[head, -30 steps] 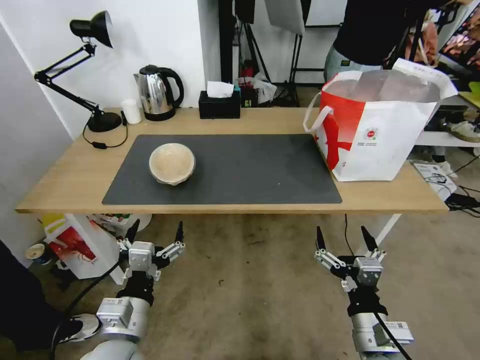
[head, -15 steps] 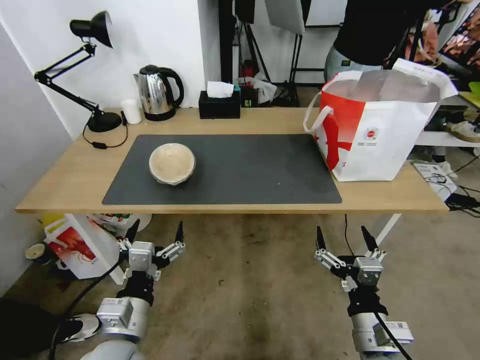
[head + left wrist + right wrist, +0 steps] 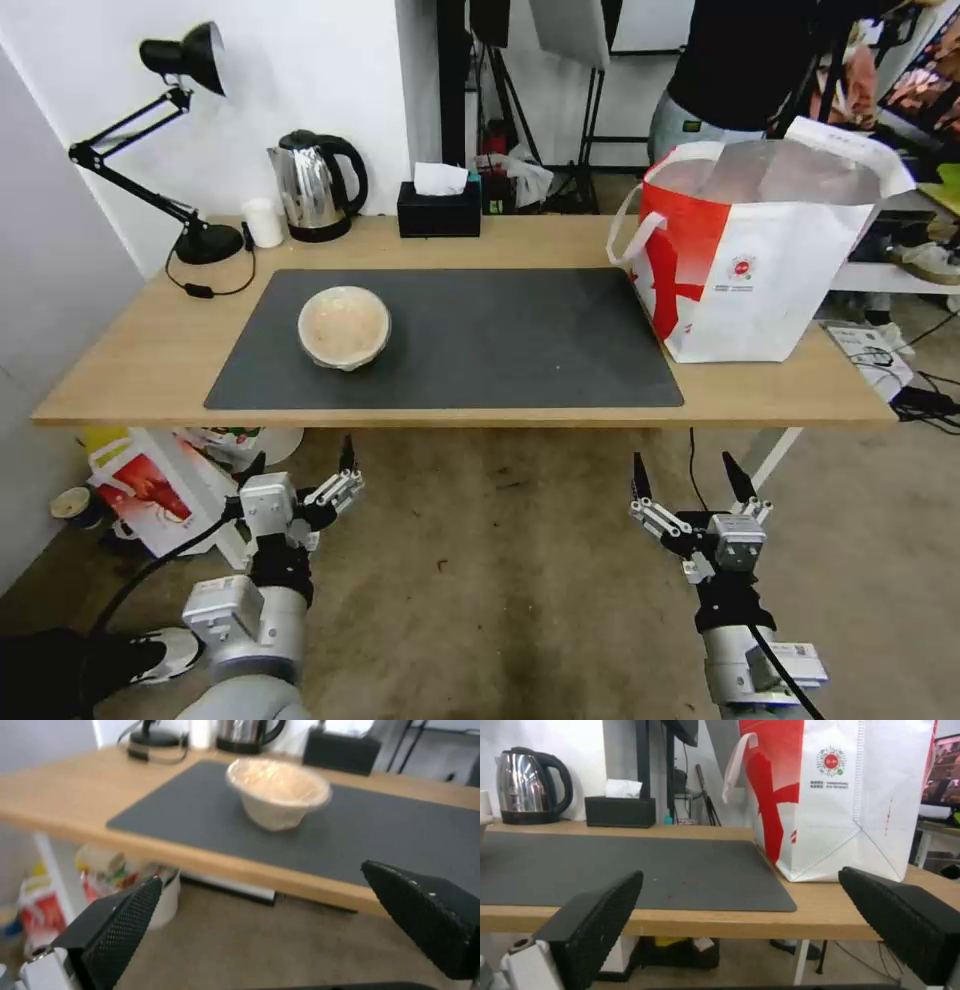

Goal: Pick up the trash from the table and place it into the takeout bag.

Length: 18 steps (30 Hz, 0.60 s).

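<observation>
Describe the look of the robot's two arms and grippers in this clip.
Both arms are silver-grey metal with black wrist sections. The left gripper and right gripper have silver-white bodies and linkages ending in pointed black fingers, with dimpled pads. A black cable trails from each wrist.

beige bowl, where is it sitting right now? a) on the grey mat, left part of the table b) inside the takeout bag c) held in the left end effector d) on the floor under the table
a: the beige bowl rests on the grey mat toward the table's left side, apart from the takeout bag, with both end effectors below the table edge.
</observation>
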Motion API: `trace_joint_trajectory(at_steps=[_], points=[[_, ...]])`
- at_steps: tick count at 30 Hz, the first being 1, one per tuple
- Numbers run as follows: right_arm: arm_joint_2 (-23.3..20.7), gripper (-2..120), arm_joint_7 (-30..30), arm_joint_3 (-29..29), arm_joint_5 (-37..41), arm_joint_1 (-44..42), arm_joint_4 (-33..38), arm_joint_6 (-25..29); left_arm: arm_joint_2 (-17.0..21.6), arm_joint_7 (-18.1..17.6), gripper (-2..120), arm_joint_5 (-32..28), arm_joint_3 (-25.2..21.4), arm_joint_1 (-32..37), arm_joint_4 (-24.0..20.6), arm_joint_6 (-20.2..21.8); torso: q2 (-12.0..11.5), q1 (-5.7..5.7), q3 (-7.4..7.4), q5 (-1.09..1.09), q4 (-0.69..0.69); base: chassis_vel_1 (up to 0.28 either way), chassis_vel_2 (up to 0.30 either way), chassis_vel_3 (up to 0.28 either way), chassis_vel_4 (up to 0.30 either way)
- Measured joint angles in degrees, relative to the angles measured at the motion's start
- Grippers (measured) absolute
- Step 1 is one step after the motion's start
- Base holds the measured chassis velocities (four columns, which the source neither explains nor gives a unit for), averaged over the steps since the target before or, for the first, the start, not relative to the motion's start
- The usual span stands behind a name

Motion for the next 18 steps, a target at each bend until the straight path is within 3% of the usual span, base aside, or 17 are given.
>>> trace_joint_trajectory(at_steps=[3,12,16,18], points=[[0.0,100,0.0,0.0,0.0,0.0,0.0,0.0,-0.3,-2.4,100,-1.2,1.1,0.0,-0.8,2.0,0.0,0.00,0.00,0.00,0.00,0.000,0.000,0.000,0.000],[0.0,100,0.0,0.0,0.0,0.0,0.0,0.0,-0.3,-3.1,100,-2.7,1.2,-0.1,-0.9,2.4,0.0,0.00,0.00,-0.01,0.00,0.000,0.000,0.000,0.000],[0.0,100,0.0,0.0,0.0,0.0,0.0,0.0,0.1,-2.5,100,-7.0,0.8,-0.8,-0.9,1.5,0.0,0.00,0.00,-0.01,0.00,0.000,0.000,0.000,0.000],[0.0,100,0.0,0.0,0.0,0.0,0.0,0.0,0.7,-1.4,100,-13.4,0.1,-1.9,-0.9,0.0,0.0,0.00,0.00,0.00,0.00,0.000,0.000,0.000,0.000]])
